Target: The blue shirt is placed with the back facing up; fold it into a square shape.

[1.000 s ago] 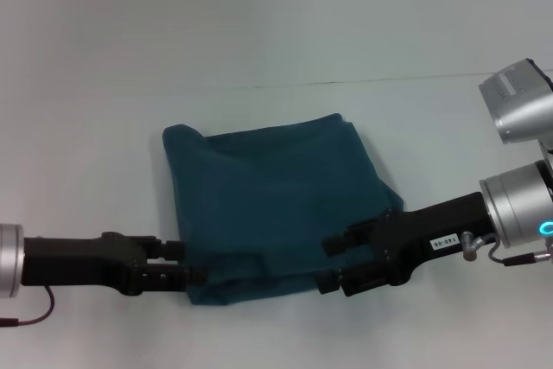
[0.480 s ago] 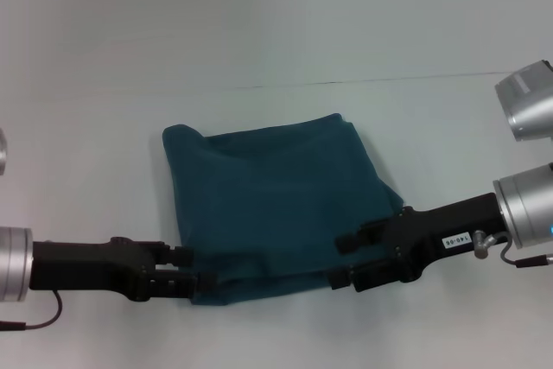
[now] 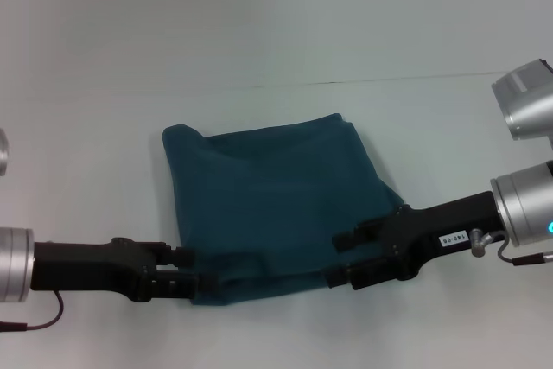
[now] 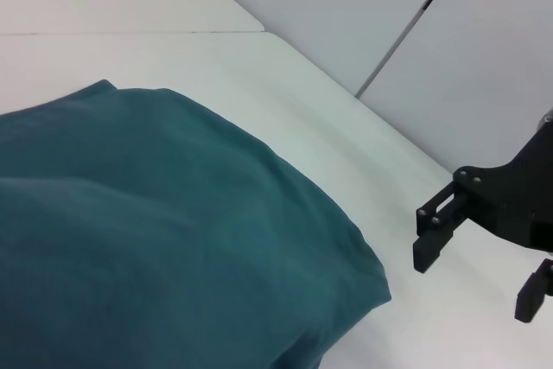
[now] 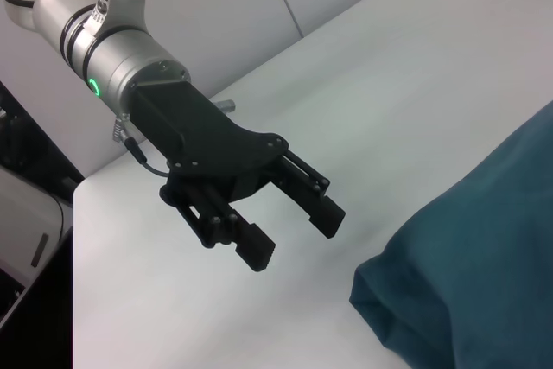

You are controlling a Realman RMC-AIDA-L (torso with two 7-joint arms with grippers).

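The left arm reaches in low from the left side of the head view, a silver cylindrical wrist joint leading into a long black forearm that lies almost level and ends in the black two-fingered left hand, its fingers parted one above the other. The right arm comes in from the right, with a silver wrist ring showing a small blue-green light and a black link carrying a white label, angled slightly downward toward the centre. Its black two-fingered right hand also has its fingers spread apart, and the left wrist view shows them apart too.
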